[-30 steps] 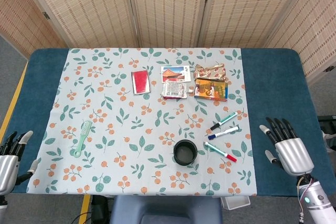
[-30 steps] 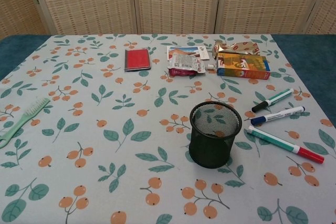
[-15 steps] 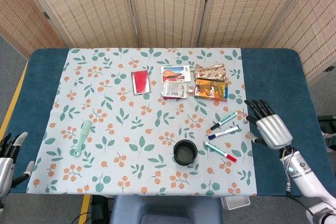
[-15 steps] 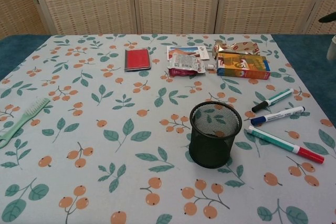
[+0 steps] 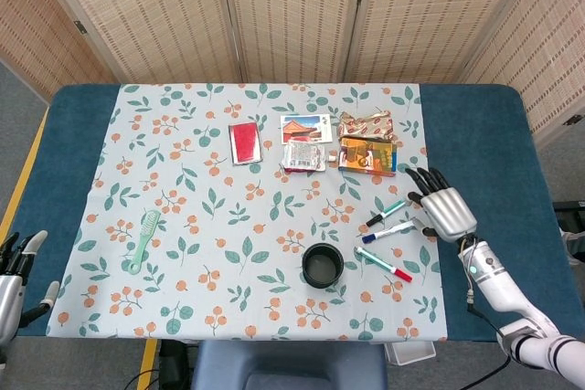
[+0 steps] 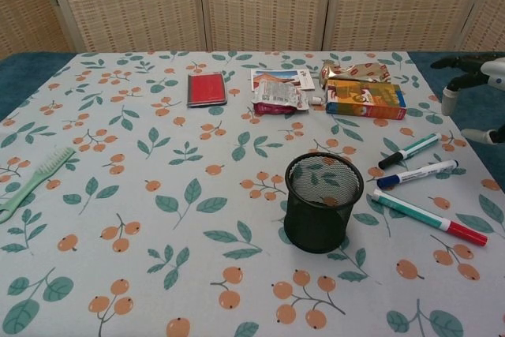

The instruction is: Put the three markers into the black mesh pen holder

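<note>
At right of centre, the right hand (image 5: 445, 210) has moved in from the lower right edge and hovers beside the three slim markers (image 5: 388, 231), fingers (image 5: 422, 180) spread, holding nothing. Left of them stands the round black mesh pen holder (image 6: 322, 201). Bottom left, the left hand (image 5: 13, 282) stays splayed, empty.
</note>
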